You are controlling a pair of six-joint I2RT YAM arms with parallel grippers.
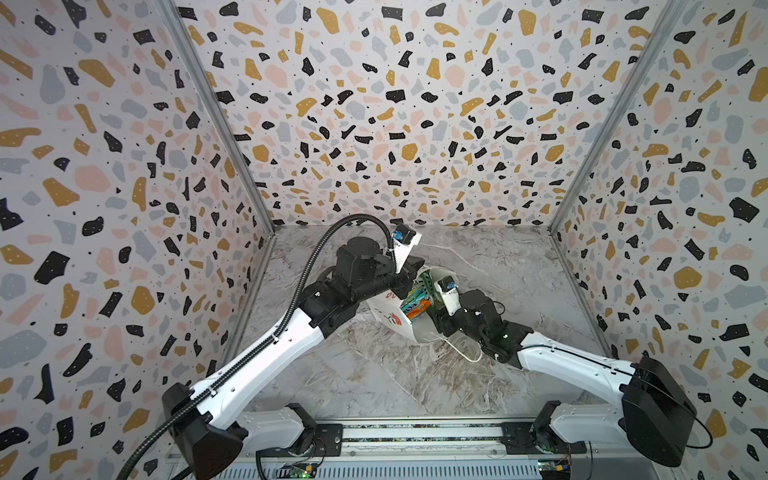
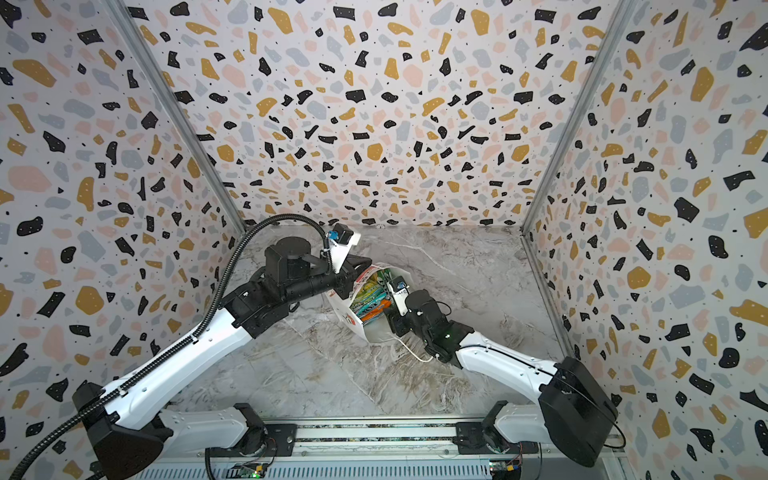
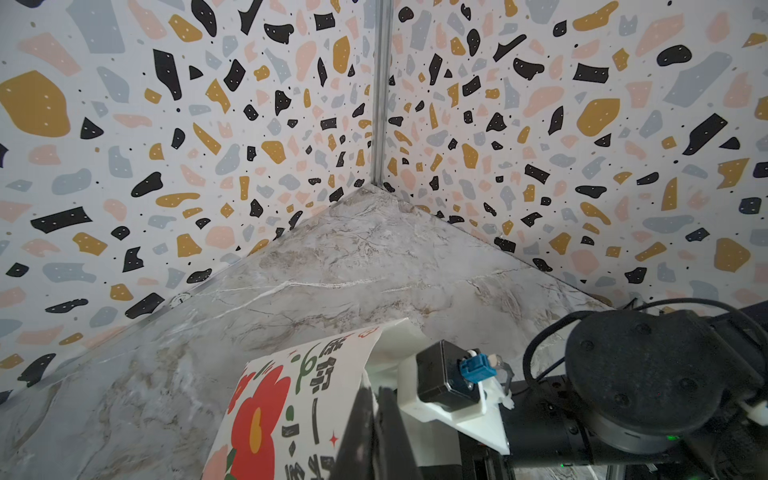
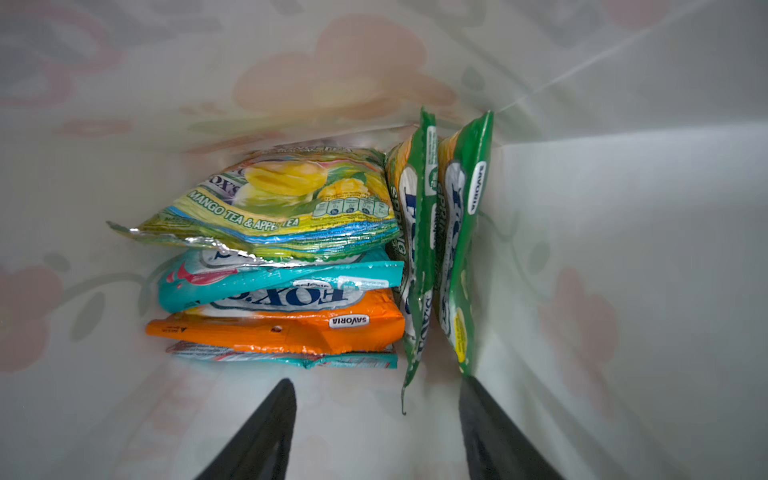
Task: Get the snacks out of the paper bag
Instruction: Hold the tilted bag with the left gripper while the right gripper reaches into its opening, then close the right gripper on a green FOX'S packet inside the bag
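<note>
The right gripper [image 4: 376, 382], jaws well apart and empty, reaches inside the white, red-flower-printed paper bag [image 1: 417, 332], straddling two upright dark green pouches [image 4: 415, 249]. Beside these lie stacked glossy flat snacks: yellow-green pouch [image 4: 282, 199], teal pouch [image 4: 270, 282], orange pouch [image 4: 291, 328]. The left gripper [image 3: 374, 392], closed, pinches the bag's rim; the bag sits on the marble counter [image 1: 374, 374], near its middle.

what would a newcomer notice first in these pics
The bright snacks stacked inside the white paper bag, which sits tilted at the centre of both top views. The right gripper reaches into its mouth with jaws apart, while the left gripper pinches the bag's rim. Loud terrazzo walls surround it all.
</note>
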